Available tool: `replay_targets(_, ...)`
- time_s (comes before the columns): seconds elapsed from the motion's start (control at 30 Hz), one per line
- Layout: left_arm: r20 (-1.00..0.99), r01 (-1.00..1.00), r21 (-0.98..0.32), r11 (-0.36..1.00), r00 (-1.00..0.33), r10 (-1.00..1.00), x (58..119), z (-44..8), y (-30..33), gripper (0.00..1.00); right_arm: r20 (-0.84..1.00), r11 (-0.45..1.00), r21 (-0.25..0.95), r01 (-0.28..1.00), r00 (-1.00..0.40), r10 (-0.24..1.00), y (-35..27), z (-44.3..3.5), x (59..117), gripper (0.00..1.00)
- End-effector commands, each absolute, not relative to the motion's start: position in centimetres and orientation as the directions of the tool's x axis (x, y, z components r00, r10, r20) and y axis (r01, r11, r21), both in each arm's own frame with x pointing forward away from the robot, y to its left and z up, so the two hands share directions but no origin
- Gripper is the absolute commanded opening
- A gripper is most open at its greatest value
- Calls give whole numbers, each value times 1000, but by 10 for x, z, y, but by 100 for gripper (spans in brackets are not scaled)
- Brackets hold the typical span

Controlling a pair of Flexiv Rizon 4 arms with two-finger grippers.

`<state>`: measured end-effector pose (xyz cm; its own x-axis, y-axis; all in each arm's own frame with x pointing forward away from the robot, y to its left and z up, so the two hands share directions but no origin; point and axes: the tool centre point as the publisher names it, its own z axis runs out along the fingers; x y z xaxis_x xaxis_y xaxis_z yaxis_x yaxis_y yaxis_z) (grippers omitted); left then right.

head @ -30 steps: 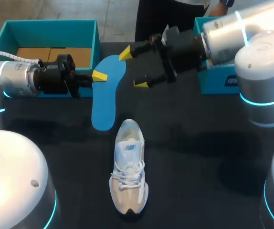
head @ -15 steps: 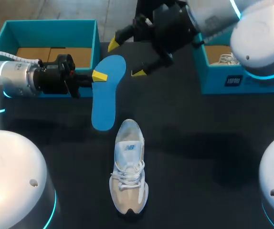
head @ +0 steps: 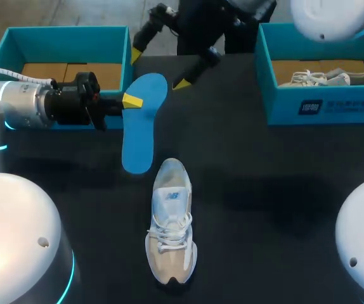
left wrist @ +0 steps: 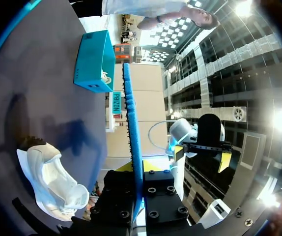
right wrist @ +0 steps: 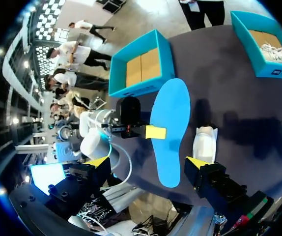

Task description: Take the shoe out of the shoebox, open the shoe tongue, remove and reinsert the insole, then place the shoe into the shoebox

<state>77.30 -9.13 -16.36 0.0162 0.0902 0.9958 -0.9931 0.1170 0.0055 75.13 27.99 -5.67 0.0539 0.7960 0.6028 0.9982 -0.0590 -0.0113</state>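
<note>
A blue insole (head: 143,120) is held off the table by its edge, with my left gripper (head: 131,100) shut on it; seen edge-on, the insole (left wrist: 132,123) runs out between that gripper's (left wrist: 138,169) fingers. The white and beige shoe (head: 171,221) lies on the table in front of the insole, heel toward it. My right gripper (head: 158,68) hangs open and empty, high over the insole's far end. From there it (right wrist: 147,162) looks down on the insole (right wrist: 170,128), the shoe (right wrist: 205,142) and the left gripper (right wrist: 153,132).
A teal shoebox (head: 68,38) with a bare cardboard floor stands at the back left, behind my left arm. A second teal shoebox (head: 315,101) at the back right holds another shoe (head: 328,77). Dark tabletop (head: 264,190) surrounds the shoe.
My right arm has swung up and back toward the far left, uncovering the right shoebox; its fingers stayed wide apart. The left arm, the insole and the shoe have not moved.
</note>
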Motion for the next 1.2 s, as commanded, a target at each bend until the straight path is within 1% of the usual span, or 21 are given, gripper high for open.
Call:
replay_targets(0.03, 996, -993, 6, 116, 16, 87, 772, -163, -91, 0, 251, -64, -8, 998, 64, 966, 288, -54, 752, 100)
replay_targets(0.53, 996, -993, 6, 116, 16, 87, 772, -163, -91, 0, 159, -30, -20, 999, 33, 987, 319, -57, 753, 100)
replay_targets(0.77, 996, -993, 6, 116, 16, 87, 772, -163, -91, 0, 142, -37, -18, 999, 40, 989, 322, -60, 751, 100)
replay_targets(1.03, 996, -993, 6, 116, 16, 87, 772, -163, -91, 0, 151, -57, -5, 998, 57, 987, 316, -55, 744, 100)
replay_targets(1.2, 996, -993, 6, 116, 16, 87, 772, -163, -91, 0, 208, -57, 10, 998, 54, 977, 308, -52, 743, 100)
